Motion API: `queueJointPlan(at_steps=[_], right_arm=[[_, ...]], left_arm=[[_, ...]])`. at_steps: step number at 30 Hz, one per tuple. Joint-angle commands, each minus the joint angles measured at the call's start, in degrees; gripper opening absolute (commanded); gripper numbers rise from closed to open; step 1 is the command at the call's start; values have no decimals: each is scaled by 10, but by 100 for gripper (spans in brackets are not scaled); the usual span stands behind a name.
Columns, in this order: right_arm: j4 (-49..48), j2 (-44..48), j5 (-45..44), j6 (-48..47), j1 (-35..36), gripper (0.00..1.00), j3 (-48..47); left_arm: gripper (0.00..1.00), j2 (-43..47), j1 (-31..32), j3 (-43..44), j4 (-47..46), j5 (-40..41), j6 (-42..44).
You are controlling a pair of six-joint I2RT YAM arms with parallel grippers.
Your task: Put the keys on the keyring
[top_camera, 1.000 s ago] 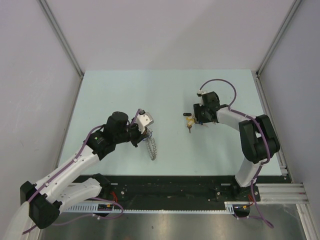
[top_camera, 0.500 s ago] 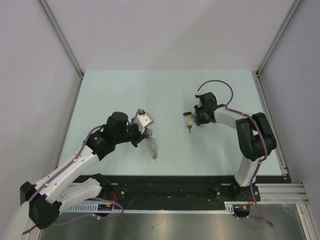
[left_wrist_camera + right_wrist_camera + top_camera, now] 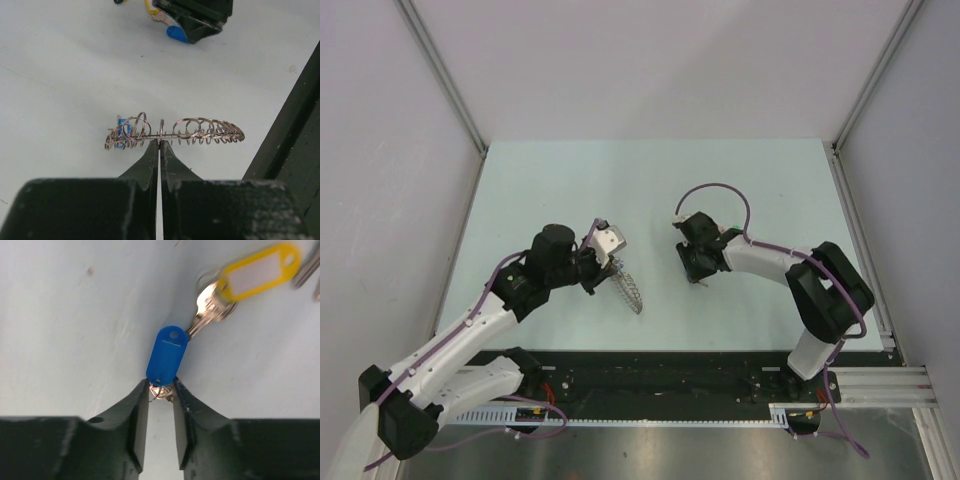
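Left gripper (image 3: 159,145), jaws fully closed, pinches the coiled keyring (image 3: 175,134) by one wire, edge-on. Well apart, right gripper (image 3: 161,390), jaws narrowly parted, flanks the blue tag's (image 3: 166,356) small ring; a firm clamp cannot be confirmed. Keys (image 3: 210,307) and yellow tag (image 3: 257,271) lie beyond on the table (image 3: 60,315). Risk: so slight a purchase may slip on lifting.

Bright, even overhead light here, soft shadows only. Left wrist view is crisp at the keyring (image 3: 200,133) right off the fingertips (image 3: 151,153); right wrist view smears the yellow tag (image 3: 260,271) farther out.
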State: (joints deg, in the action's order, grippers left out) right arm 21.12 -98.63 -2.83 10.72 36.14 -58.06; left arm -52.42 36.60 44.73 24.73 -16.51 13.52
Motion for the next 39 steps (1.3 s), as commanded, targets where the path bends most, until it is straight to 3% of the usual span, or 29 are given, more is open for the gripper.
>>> queueJointPlan(at_steps=[1, 2, 5, 13, 19, 27, 31, 39], right_arm=[[52, 62, -39, 20, 19, 36, 8], [50, 88, -42, 25, 22, 41, 9], [40, 120, -33, 41, 20, 43, 15], [-46, 150, 21, 137, 21, 33, 83], [-75, 121, -12, 207, 24, 31, 105], [-61, 138, 4, 143, -6, 34, 104], [-47, 143, 74, 93, -59, 44, 104], [-42, 101, 142, 70, -94, 46, 105]], left_arm=[[0, 20, -3, 3, -23, -6, -5], [0, 20, -3, 4, -23, -6, -6], [0, 23, -3, 2, -23, -5, -7], [1, 25, -3, 2, -24, 5, -8], [0, 28, -3, 1, -24, 6, -10], [1, 30, -3, 1, -24, 9, -9], [0, 30, -3, 1, -25, 7, -9], [0, 30, -3, 0, -24, 10, -9]])
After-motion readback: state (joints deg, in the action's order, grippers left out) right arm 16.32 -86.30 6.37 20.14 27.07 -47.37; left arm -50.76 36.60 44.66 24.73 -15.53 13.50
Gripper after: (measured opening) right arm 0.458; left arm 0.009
